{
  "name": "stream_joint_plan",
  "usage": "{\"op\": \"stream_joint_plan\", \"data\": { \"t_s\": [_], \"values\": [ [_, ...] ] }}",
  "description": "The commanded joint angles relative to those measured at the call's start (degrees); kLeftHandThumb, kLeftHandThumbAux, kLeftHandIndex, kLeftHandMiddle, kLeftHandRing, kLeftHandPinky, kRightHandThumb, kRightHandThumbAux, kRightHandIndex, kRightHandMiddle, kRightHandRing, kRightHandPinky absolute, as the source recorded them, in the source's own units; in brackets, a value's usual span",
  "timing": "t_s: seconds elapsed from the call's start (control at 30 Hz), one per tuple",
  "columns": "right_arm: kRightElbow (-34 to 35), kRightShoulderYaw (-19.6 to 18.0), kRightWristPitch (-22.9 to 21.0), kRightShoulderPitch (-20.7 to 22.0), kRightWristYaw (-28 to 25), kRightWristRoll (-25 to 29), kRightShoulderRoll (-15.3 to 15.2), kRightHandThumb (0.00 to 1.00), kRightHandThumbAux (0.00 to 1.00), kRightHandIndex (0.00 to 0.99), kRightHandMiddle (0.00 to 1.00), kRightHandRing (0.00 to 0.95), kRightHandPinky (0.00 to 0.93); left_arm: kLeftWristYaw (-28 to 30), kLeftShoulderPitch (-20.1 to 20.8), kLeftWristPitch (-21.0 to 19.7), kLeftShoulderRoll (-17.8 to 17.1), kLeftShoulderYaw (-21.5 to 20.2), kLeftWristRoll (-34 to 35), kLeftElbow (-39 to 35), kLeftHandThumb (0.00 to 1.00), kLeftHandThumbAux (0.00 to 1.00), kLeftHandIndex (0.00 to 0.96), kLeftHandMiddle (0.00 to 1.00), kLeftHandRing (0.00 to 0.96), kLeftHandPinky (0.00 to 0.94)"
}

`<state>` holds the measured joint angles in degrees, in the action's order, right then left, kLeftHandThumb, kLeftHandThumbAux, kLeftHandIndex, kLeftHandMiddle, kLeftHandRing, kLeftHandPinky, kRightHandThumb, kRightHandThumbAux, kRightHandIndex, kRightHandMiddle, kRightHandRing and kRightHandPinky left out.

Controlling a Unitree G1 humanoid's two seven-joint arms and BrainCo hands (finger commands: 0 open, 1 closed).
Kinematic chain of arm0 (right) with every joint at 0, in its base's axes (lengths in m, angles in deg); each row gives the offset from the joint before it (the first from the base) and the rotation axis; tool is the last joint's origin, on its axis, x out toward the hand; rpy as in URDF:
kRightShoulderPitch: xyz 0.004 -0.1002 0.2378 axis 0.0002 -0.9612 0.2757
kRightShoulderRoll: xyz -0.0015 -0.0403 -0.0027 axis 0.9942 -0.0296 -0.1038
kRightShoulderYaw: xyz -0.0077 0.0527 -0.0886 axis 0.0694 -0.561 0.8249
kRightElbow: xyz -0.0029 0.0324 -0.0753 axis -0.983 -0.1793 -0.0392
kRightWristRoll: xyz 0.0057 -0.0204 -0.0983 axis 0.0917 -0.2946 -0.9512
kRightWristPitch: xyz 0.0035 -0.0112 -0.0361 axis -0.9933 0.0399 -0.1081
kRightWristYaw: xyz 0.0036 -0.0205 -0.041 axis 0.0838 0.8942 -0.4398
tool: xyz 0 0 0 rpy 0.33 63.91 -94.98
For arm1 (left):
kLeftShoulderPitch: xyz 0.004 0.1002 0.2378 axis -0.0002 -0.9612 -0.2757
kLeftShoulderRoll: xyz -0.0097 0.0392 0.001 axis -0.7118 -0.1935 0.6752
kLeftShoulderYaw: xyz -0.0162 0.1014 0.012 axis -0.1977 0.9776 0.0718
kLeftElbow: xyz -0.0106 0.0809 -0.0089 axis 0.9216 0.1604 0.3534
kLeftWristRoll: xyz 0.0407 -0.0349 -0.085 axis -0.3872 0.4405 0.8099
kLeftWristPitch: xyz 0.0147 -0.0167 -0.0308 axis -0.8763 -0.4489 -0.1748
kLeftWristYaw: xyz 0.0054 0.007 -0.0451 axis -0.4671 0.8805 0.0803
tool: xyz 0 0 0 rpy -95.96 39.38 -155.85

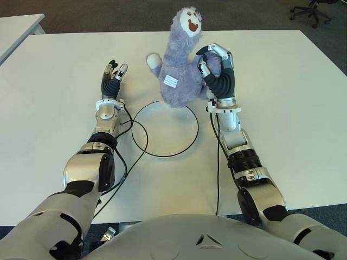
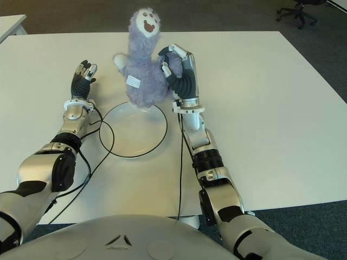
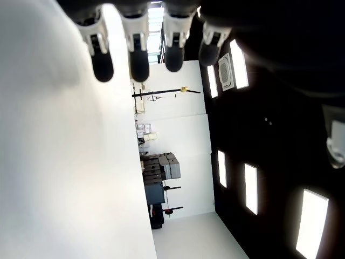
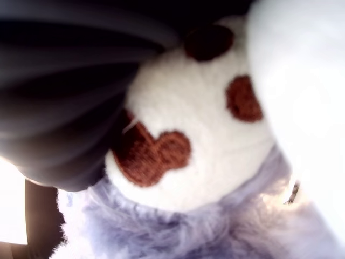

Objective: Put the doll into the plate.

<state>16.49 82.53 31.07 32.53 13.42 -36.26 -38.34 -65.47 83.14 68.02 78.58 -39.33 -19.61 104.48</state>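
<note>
A purple plush doll [image 1: 180, 67] with a white face and a white tag is held up in the air by my right hand, over the far rim of the white plate [image 1: 162, 138]. My right hand [image 1: 213, 66] is shut on the doll's side, its fingers curled into the fur. The right wrist view is filled by the doll's face [image 4: 188, 145] from very close. My left hand [image 1: 114, 73] shows to the left of the plate and the doll, over the white table [image 1: 54, 92], with its fingers [image 3: 139, 56] straight and holding nothing.
Black cables [image 1: 133, 127] run from both wrists across the table and past the plate's edges. A second table corner [image 1: 16, 27] shows at the far left. An office chair [image 1: 312, 11] stands on the floor at the far right.
</note>
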Motion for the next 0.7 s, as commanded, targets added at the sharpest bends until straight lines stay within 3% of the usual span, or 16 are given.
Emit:
{"op": "stream_joint_plan", "data": {
  "t_s": [0.03,0.7],
  "values": [
    [1.1,0.4,0.1,-1.2,-0.9,0.7,0.5,0.728,0.708,0.438,0.814,0.840,0.855,0.2,-5.2,-2.4,2.4,0.0,0.4,3.4,0.000,0.392,0.000,0.095,0.119,0.138],
    [1.0,2.6,0.3,-3.6,-1.0,-1.4,2.0,0.723,0.708,0.439,0.832,0.852,0.861,0.4,-5.2,-2.4,2.5,-0.5,0.8,3.5,0.000,0.389,0.000,0.091,0.115,0.150]
  ]
}}
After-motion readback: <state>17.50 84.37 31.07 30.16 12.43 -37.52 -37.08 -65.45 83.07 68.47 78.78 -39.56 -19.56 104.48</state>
